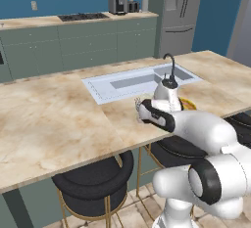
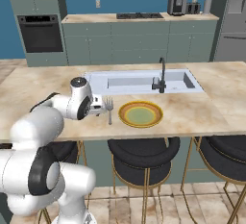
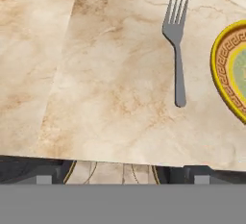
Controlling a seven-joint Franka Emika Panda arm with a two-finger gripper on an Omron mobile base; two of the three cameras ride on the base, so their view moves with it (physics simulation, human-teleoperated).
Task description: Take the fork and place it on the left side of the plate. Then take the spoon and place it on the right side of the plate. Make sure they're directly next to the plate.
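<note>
We see the fork (image 2: pixel 109 108) lying flat on the marble worktop (image 2: pixel 43 86), just to the left of the plate (image 2: pixel 140 114) with a narrow strip of bare marble between them; its tines point toward the sink (image 2: pixel 144 81) and its handle toward the near edge of the worktop. In the hand view the fork (image 3: pixel 176 40) lies with its four tines at the top and its thin handle running down, and the plate (image 3: pixel 230 74) shows at the right edge, with a yellow rim, a patterned orange band and a green centre. The plate sits close to the near edge of the worktop, in front of the sink and its dark tap (image 2: pixel 161 76). Our jaws (image 2: pixel 102 107) hover just left of the fork, near the front edge, and nothing is between them; we cannot tell how wide they stand. From the left base camera the arm covers most of the plate, leaving a sliver of yellow rim (image 1: pixel 188 104). Black round stools (image 2: pixel 143 158) stand under the near edge of the worktop.
</note>
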